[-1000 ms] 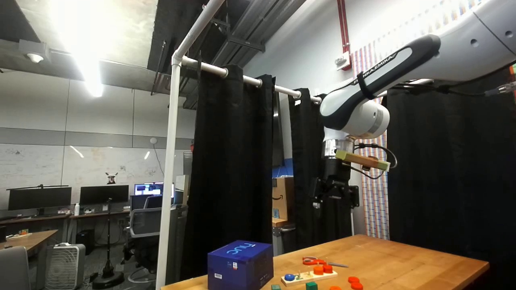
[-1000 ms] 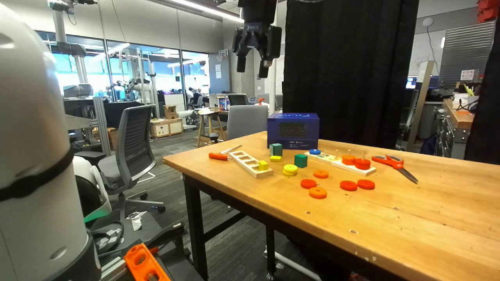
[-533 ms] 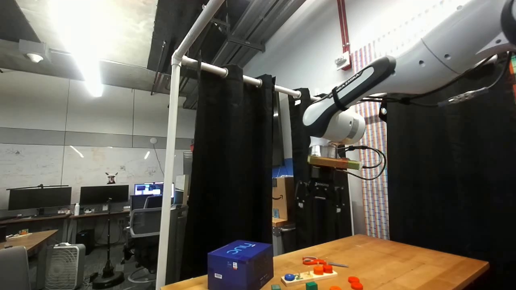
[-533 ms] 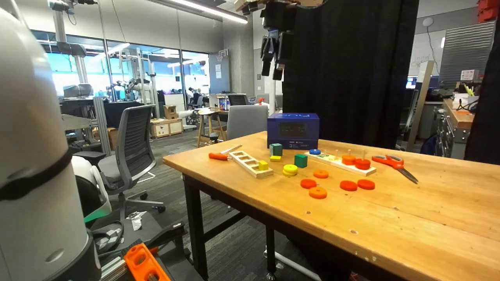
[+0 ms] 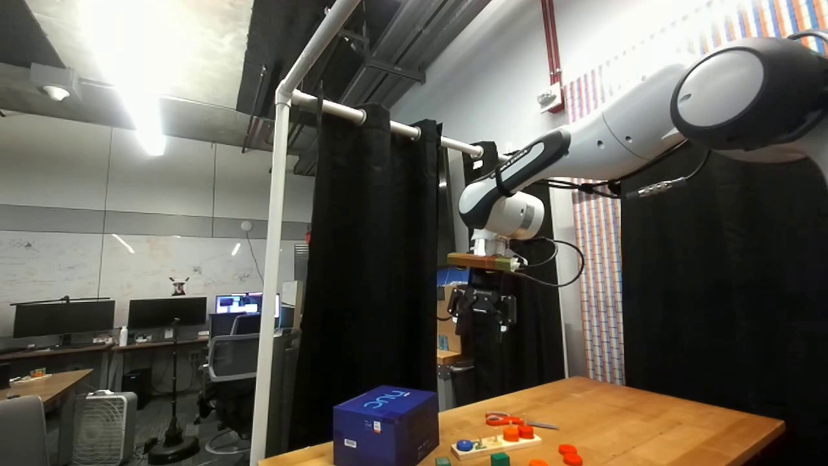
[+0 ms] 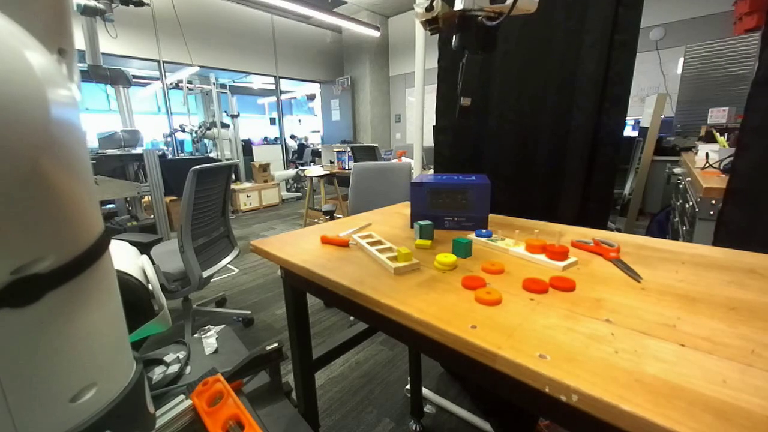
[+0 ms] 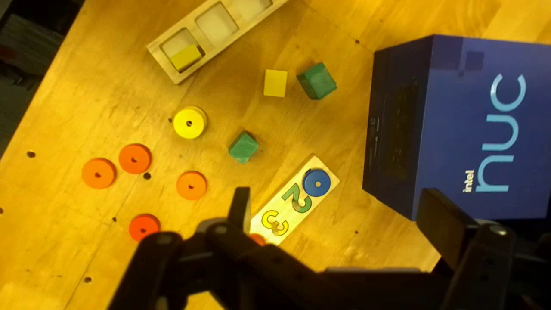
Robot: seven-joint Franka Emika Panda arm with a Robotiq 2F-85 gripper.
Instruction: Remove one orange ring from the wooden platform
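The wooden platform (image 6: 507, 245) lies on the table, with a blue ring at one end and pegs along it. It also shows in an exterior view (image 5: 482, 448) and in the wrist view (image 7: 284, 212). Orange rings (image 6: 535, 246) sit on a peg near its other end, beside red rings (image 6: 557, 252) on the end peg. In the wrist view only a sliver of an orange ring (image 7: 257, 238) shows; my left finger hides the rest. My gripper (image 7: 338, 211) is open and empty. It hangs high above the table in an exterior view (image 5: 479, 327); in another it appears edge-on (image 6: 463, 90).
Loose orange (image 6: 488, 296) and red rings (image 6: 535, 285), yellow rings (image 6: 445, 261) and green blocks (image 6: 462, 247) lie near the platform. A tall blue box (image 6: 450, 202) stands behind. Scissors (image 6: 606, 251), a slotted wooden tray (image 6: 387, 255) and an orange-handled tool (image 6: 337, 240) also lie there.
The arm has swung the gripper from over the table's side toward the blue box and platform, and the wrist has turned. The gripper stays open. The objects on the table have not moved.
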